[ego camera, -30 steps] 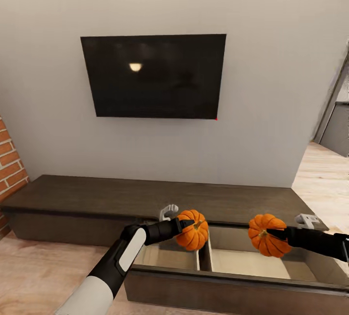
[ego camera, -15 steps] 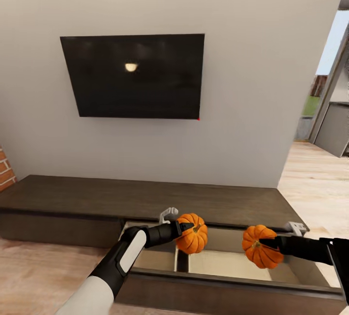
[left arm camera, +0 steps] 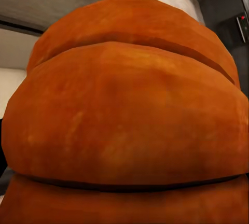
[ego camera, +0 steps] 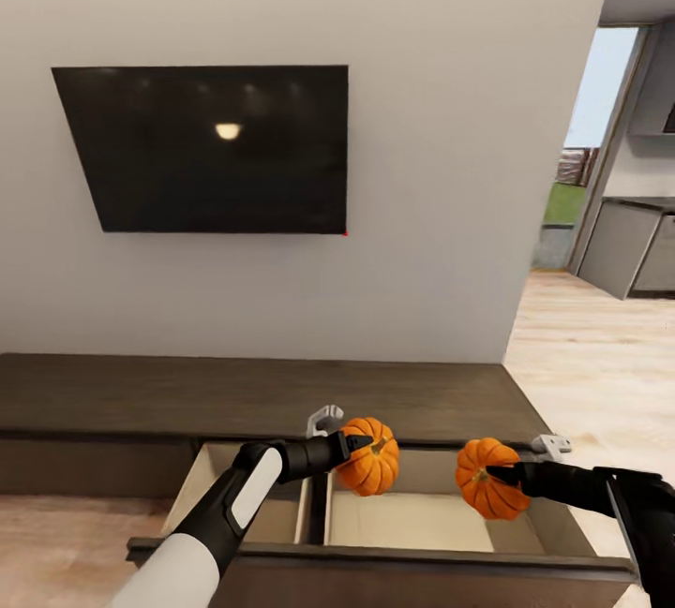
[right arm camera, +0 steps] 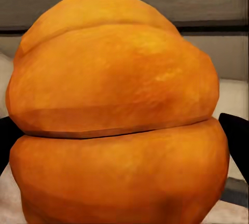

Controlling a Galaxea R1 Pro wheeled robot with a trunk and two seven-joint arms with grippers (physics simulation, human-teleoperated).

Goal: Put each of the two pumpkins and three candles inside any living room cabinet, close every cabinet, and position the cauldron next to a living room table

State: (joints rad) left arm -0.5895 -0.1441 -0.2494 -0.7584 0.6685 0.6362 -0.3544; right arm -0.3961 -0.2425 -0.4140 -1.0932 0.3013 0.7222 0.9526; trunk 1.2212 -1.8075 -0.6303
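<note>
Two pumpkins are in view, one in each gripper. The left gripper (ego camera: 361,451) is closed on the left pumpkin (ego camera: 368,456), its dark fingertip lying across the fruit by the stem. The right gripper (ego camera: 497,478) is clamped on the right pumpkin (ego camera: 488,480), a black finger reaching onto it from the right. Both pumpkins hang above one pulled-out drawer (ego camera: 394,559) of the cabinet (ego camera: 187,397), the long dark-brown unit running along the far wall. That drawer has two pale wooden compartments split by a dark divider (ego camera: 317,514): the left pumpkin sits over the left end of the right compartment, just right of the divider, and the right pumpkin hangs over that compartment's right part. The two pumpkins are near each other but apart.

One black television (ego camera: 206,149) hangs on the wall above the cabinet, with a small bright reflection on its screen. Two small white brackets (ego camera: 325,420) are parts of the grippers, one behind each pumpkin. To the right a doorway (ego camera: 600,168) opens onto grey kitchen units and pale plank floor.

The head view gives this whole layout; the wrist views give close surface only. In the left wrist view the left pumpkin (left arm camera: 124,125) shows deep orange ribs, with slivers of cabinet behind. In the right wrist view the right pumpkin (right arm camera: 116,120) appears lighter orange, with a black finger (right arm camera: 236,141) at one edge and another at the opposite edge.
</note>
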